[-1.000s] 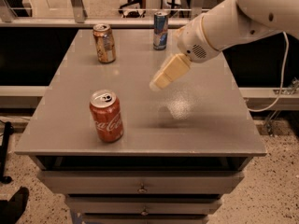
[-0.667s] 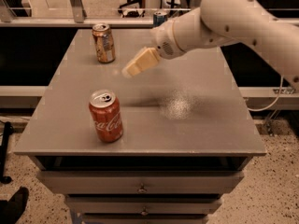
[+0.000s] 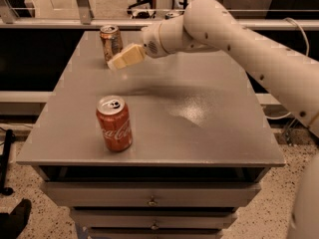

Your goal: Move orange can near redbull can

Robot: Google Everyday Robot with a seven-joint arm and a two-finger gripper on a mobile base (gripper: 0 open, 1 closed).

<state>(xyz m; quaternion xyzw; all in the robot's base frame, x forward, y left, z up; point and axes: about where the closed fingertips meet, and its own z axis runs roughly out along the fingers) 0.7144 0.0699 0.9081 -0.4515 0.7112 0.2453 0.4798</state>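
The orange can stands upright at the far left corner of the grey table. It is orange-brown with a pale label patch and a silver top. My gripper hangs just in front of and to the right of this can, at about its upper part, pointing left. It holds nothing that I can see. The redbull can is almost wholly hidden behind my arm at the far edge; only a silver rim shows above the arm.
A red Coca-Cola can stands upright near the table's front left. My white arm reaches in from the right across the far half of the table. Drawers sit under the tabletop. A railing runs behind the table.
My arm has swung left across the table, from near the middle right to just beside the orange can. It now covers the redbull can. The cans have not moved.
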